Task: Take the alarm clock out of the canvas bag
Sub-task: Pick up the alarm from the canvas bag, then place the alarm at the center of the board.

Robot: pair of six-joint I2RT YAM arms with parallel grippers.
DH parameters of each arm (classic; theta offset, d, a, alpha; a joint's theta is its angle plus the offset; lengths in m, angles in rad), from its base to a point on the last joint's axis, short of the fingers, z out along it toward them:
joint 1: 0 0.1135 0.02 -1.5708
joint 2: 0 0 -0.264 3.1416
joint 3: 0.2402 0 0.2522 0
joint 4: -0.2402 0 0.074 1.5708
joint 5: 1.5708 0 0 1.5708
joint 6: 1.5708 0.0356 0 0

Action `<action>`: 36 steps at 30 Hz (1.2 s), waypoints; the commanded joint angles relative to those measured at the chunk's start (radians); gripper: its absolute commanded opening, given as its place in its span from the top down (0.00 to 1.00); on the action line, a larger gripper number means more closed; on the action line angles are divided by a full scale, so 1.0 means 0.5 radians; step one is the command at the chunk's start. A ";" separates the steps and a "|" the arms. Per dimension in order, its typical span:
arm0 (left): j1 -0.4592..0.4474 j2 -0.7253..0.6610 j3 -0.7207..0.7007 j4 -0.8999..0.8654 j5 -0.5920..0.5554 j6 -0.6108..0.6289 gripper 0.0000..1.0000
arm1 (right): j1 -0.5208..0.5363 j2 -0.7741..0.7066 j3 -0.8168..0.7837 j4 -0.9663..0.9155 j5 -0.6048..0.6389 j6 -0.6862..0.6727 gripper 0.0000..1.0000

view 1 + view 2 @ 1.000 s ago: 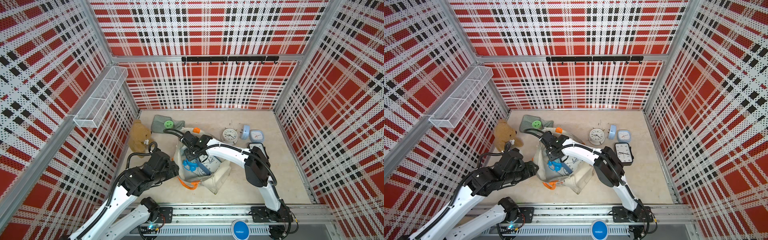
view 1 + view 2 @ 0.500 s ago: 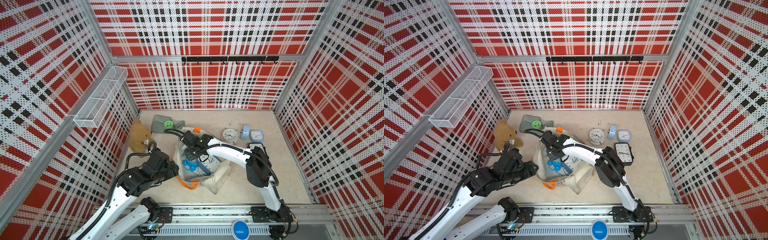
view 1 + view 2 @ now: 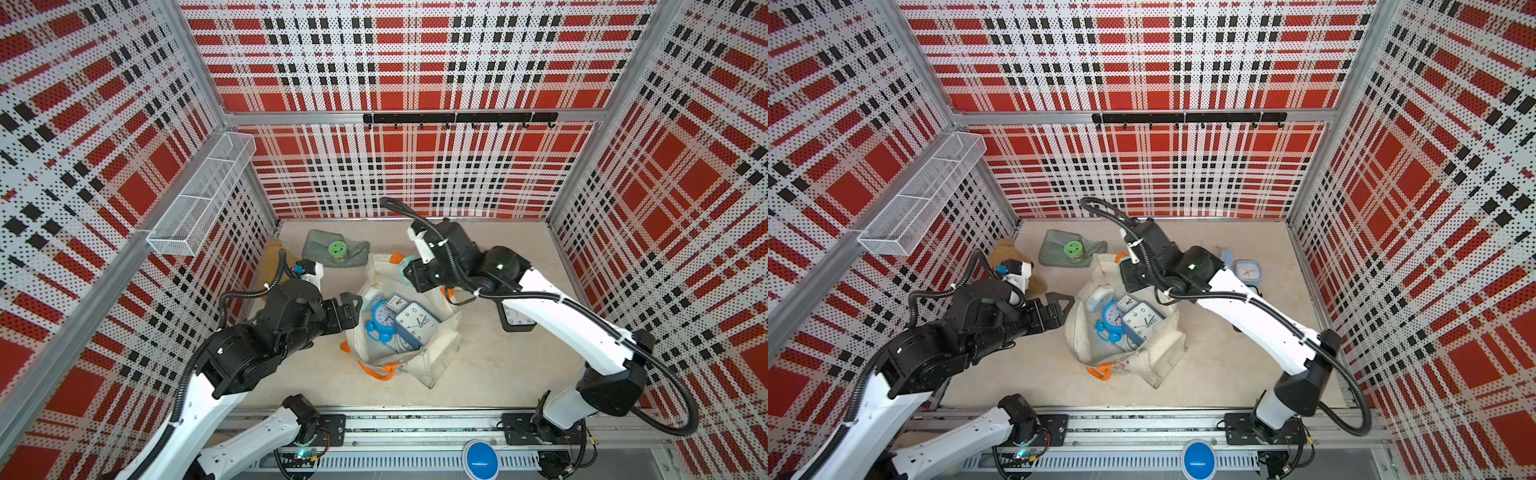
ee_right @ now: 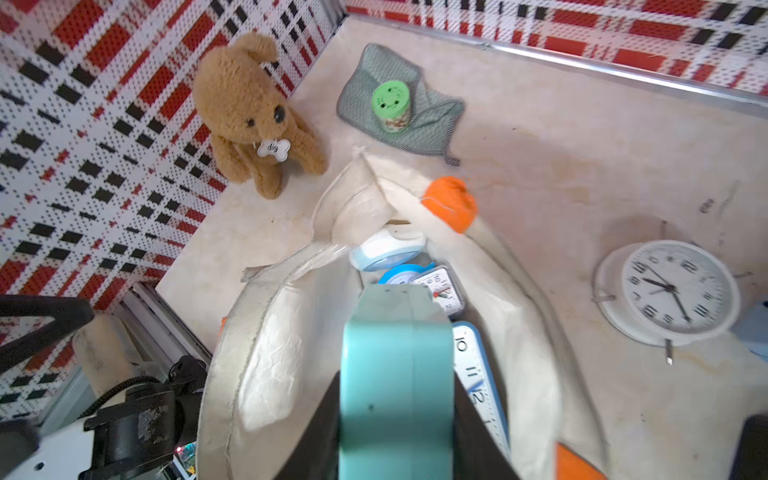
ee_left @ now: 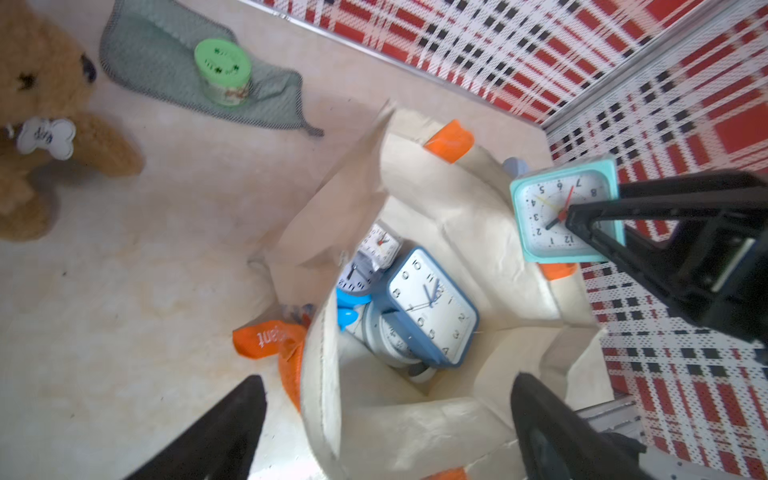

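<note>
Left gripper [image 3: 352, 308]: jaws spread wide, empty, just beside the canvas bag [image 3: 434, 355].
Canvas bag: mouth open, other clocks [image 3: 399, 320] inside.
Teal alarm clock [image 5: 540, 208]: above the bag's far rim, clamped by right gripper [image 3: 411, 272].

Canvas bag [image 3: 432, 357] sits mid worktop [image 3: 498, 365], slightly left of centre, with several clocks [image 3: 409, 322] inside. Alarm clock [image 5: 540, 208] is up over the bag's back rim, outside it. Cloth [image 3: 320, 249] lies near the back-left corner, jar [image 3: 337, 250] on it. Teddy bear [image 4: 249, 112] is at the left edge. Desk clock [image 3: 515, 320] is right of the bag, small clock [image 3: 1246, 272] behind that.
</note>
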 commanded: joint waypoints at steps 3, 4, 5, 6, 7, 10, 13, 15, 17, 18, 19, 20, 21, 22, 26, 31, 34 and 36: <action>-0.224 0.275 0.214 0.218 0.040 0.448 0.01 | -0.465 -0.312 -0.356 -0.009 -0.212 0.035 0.70; -0.304 0.344 0.254 0.236 0.014 0.509 0.00 | -0.566 -0.350 -0.440 0.008 -0.268 0.032 0.69; -0.398 0.427 0.301 0.249 -0.025 0.586 0.00 | -0.679 -0.388 -0.537 0.034 -0.337 0.031 0.69; -0.487 0.504 0.343 0.252 -0.069 0.648 0.01 | -0.773 -0.409 -0.621 0.057 -0.393 0.032 0.69; -0.568 0.585 0.384 0.256 -0.097 0.706 0.01 | -0.856 -0.422 -0.710 0.087 -0.450 0.030 0.70; -0.772 0.828 0.503 0.260 -0.145 0.833 0.01 | -1.070 -0.434 -0.966 0.205 -0.599 -0.013 0.70; -0.942 1.044 0.613 0.272 -0.208 0.888 0.01 | -1.228 -0.403 -1.163 0.321 -0.718 -0.102 0.70; -1.030 1.183 0.698 0.285 -0.251 0.909 0.01 | -1.307 -0.357 -1.259 0.394 -0.764 -0.157 0.70; -1.084 1.308 0.769 0.326 -0.237 0.912 0.01 | -1.373 -0.291 -1.337 0.488 -0.824 -0.192 0.69; -1.102 1.363 0.799 0.346 -0.225 0.909 0.01 | -1.396 -0.255 -1.372 0.548 -0.839 -0.198 0.69; -1.118 1.416 0.831 0.364 -0.222 0.898 0.01 | -1.415 -0.210 -1.394 0.589 -0.846 -0.206 0.69; -1.128 1.475 0.861 0.388 -0.203 0.880 0.01 | -1.433 -0.155 -1.402 0.627 -0.866 -0.221 0.68; -1.135 1.525 0.886 0.410 -0.195 0.859 0.01 | -1.446 -0.103 -1.404 0.659 -0.885 -0.231 0.68; -1.139 1.574 0.917 0.424 -0.186 0.838 0.00 | -1.456 -0.049 -1.400 0.693 -0.902 -0.236 0.68; -1.154 1.734 1.037 0.424 -0.201 0.768 0.01 | -1.488 0.169 -1.343 0.772 -0.962 -0.285 0.67; -1.127 1.780 1.072 0.444 -0.193 0.708 0.01 | -1.526 0.337 -1.317 0.816 -0.964 -0.318 0.66; -1.085 1.768 1.060 0.450 -0.145 0.675 0.01 | -1.545 0.369 -1.333 0.843 -0.969 -0.316 0.61; -1.063 1.758 1.053 0.442 -0.128 0.670 0.01 | -1.551 0.378 -1.343 0.849 -0.947 -0.314 0.55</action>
